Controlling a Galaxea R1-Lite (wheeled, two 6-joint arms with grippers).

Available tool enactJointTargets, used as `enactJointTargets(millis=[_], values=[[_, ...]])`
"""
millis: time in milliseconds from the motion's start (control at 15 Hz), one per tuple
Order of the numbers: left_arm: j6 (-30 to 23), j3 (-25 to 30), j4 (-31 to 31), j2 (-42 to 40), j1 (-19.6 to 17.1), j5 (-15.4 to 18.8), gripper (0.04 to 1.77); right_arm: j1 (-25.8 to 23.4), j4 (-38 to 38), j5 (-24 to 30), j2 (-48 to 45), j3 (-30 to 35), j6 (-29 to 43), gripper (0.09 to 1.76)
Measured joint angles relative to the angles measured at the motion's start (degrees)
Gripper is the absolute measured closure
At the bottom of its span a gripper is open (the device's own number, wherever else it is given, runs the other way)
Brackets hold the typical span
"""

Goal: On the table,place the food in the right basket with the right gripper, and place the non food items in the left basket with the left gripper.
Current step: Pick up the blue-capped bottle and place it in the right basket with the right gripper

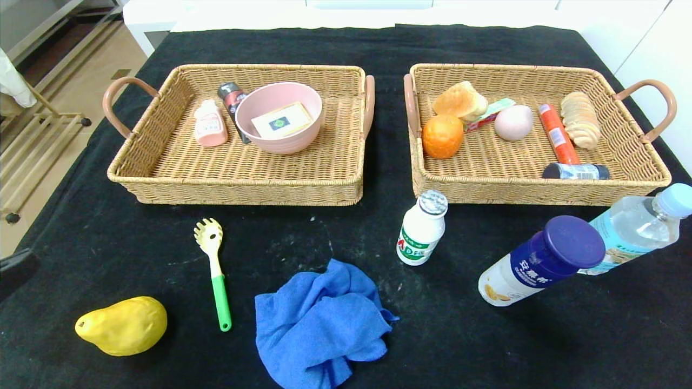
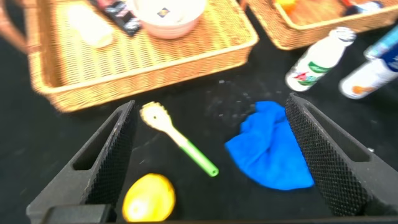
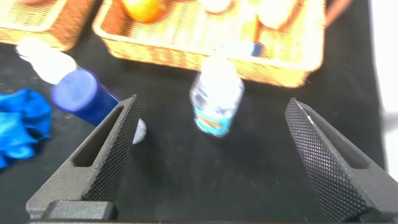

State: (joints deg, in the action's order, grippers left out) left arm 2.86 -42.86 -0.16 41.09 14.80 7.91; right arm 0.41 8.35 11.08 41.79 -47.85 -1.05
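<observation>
On the black table stand a clear water bottle, a white bottle with a dark-blue cap and a small green-labelled bottle. A yellow pear lies at the front left. A blue cloth and a yellow-green pasta spoon lie between them. My left gripper is open and empty above the spoon, cloth and pear. My right gripper is open and empty, with the water bottle ahead between its fingers. Only the left gripper's tip shows in the head view.
The left basket holds a pink bowl, a small pink bottle and a dark tube. The right basket holds an orange, bread, an egg, a sausage and a small dark bottle. The floor drops off past the table's left edge.
</observation>
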Motion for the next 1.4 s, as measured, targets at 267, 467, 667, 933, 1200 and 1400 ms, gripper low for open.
enactJointTargets(millis=[267,467,667,933,1200,1400], values=[[0.2,-3.7,-0.3,6.4,0.1,4.1,0.09,1.1,0.0,5.2,4.1,-2.6,0.0,0.14],[0.6,-6.6,-0.3,10.0,0.6,7.0,0.09,4.2,0.4,5.6,6.1,-4.7,0.0,0.14],[1.4,-9.3,-0.3,12.9,3.9,7.2,0.09,7.8,0.5,5.4,7.7,-6.0,0.0,0.14],[2.5,-11.2,-0.3,16.4,6.6,7.1,0.09,11.2,0.1,5.1,10.7,-6.5,-0.1,0.14],[4.1,-11.4,-0.2,17.7,7.2,7.1,0.09,14.3,0.1,4.9,12.8,-6.6,0.0,0.14],[4.5,-11.5,-0.4,17.9,7.5,7.1,0.09,17.1,0.1,3.8,13.7,-6.6,0.0,0.14]])
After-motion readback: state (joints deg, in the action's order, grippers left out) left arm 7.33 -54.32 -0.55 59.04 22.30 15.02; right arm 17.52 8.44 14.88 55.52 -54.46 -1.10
